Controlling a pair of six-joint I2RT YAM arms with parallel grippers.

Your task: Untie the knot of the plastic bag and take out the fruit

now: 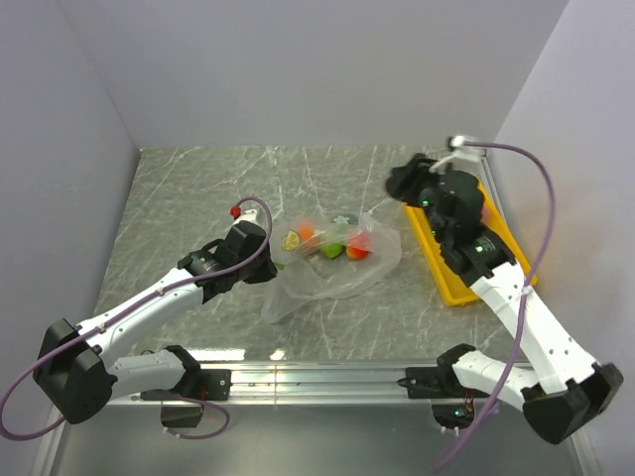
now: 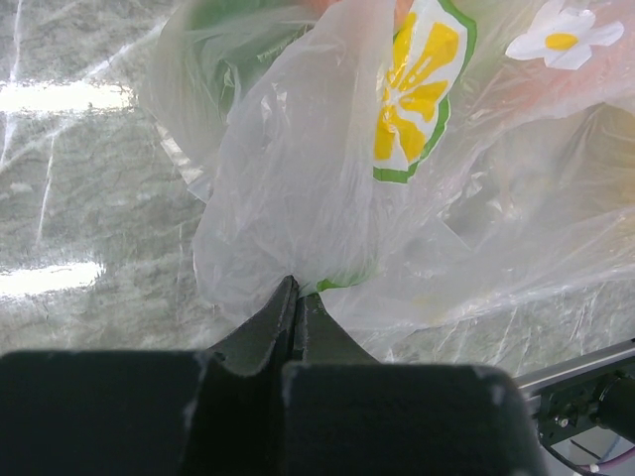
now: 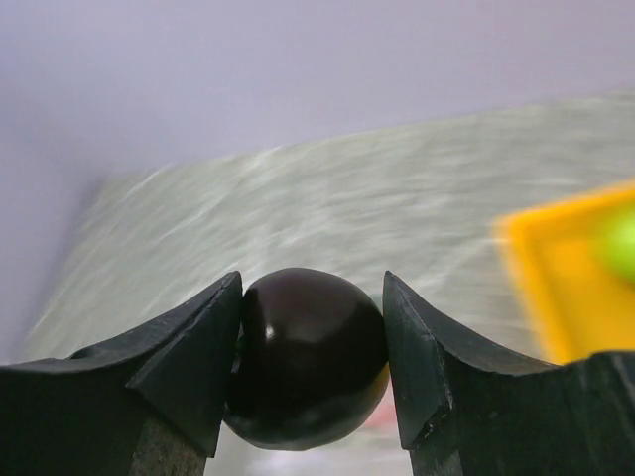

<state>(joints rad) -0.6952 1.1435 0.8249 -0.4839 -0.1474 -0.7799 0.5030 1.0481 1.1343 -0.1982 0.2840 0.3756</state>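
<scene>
The clear plastic bag [image 1: 332, 270] lies crumpled mid-table with a lemon slice [image 1: 292, 239] printed on it and fruit inside: an orange piece [image 1: 306, 231], a green one [image 1: 329, 250] and a red one [image 1: 358, 246]. My left gripper [image 1: 272, 264] is shut on a fold of the bag's film at its left edge. In the left wrist view the left gripper [image 2: 298, 289] pinches the bag [image 2: 288, 188] below the lemon slice [image 2: 417, 89]. My right gripper [image 1: 402, 182] hangs raised by the tray's far end. The right wrist view shows the right gripper [image 3: 313, 290] shut on a dark round fruit [image 3: 308, 362]. No knot shows.
A yellow tray [image 1: 458, 278] lies at the right under the right arm; in the right wrist view the tray [image 3: 556, 288] holds something green [image 3: 621, 243]. A white flower is printed on the bag. Walls close in on three sides.
</scene>
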